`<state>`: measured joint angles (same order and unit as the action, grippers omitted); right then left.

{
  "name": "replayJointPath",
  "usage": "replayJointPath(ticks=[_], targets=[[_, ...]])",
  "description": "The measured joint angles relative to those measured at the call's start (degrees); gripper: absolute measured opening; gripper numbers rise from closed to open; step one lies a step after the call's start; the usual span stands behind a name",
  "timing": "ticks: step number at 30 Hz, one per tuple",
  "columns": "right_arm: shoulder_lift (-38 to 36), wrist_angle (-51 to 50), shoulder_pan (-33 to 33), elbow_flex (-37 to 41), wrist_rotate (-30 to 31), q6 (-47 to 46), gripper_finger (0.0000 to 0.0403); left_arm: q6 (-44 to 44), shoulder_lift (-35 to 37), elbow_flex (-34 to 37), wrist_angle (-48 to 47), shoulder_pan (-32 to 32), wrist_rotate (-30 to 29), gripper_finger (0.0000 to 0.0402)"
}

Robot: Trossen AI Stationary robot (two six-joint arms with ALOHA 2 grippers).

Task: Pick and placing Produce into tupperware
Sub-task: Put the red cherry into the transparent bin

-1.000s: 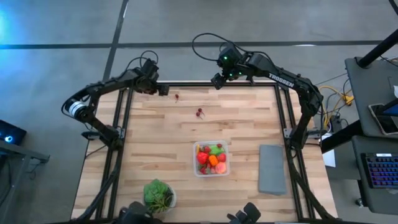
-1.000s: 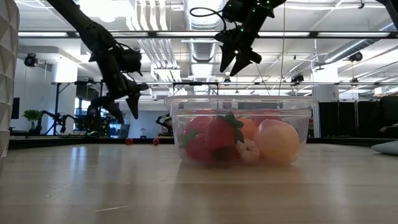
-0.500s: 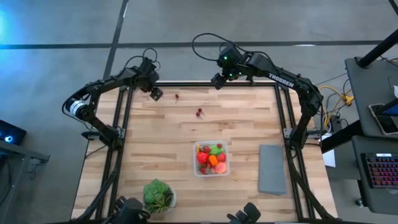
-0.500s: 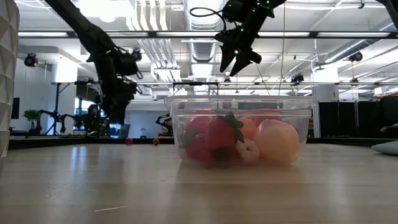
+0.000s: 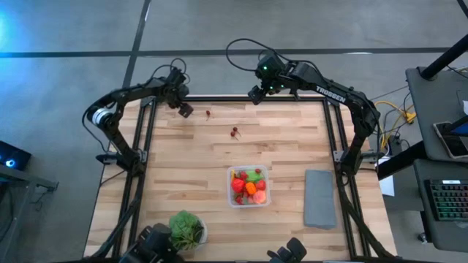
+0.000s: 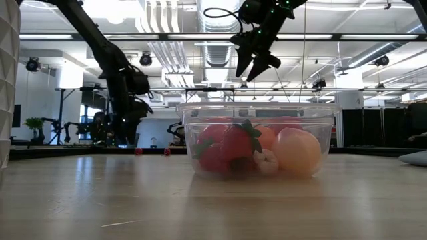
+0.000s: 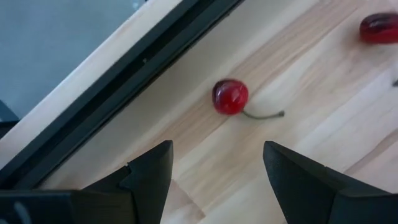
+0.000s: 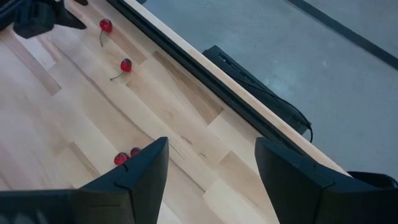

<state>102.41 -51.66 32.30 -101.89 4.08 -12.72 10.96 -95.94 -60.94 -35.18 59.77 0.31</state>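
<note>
The clear tupperware stands near the table's middle with red, orange and green produce inside. Loose cherries lie on the wood by the far edge: one just ahead of my left gripper, one farther right, and a pair. My left gripper hangs open, low over the far left corner and pointing steeply down, with the nearest cherry beyond its fingertips. My right gripper is open, high above the far edge, holding nothing.
A black frame rail runs along the far edge, close behind the cherries. A leafy plant in a white bowl stands near the front left. A flat grey slab lies right of the tupperware. Bare wood lies between the cherries and the tupperware.
My left gripper has sunk toward the table at the far left corner, shifted a little toward the nearest cherry, and rolled about its own axis. Its fingers stay apart. The cherries and the tupperware have kept their places.
</note>
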Motion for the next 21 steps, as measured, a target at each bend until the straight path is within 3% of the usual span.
replayJointPath(ticks=[7,21], targets=[[0.0,0.0,0.02,0.0,0.02,-0.9,0.0231,2.01,-2.68,-2.65,-2.88,0.21,1.02,0.0235],[0.0,0.44,0.02,0.0,0.48,-3.35,0.0231,14.93,-3.27,-5.49,-6.74,0.42,-0.69,0.0235]])
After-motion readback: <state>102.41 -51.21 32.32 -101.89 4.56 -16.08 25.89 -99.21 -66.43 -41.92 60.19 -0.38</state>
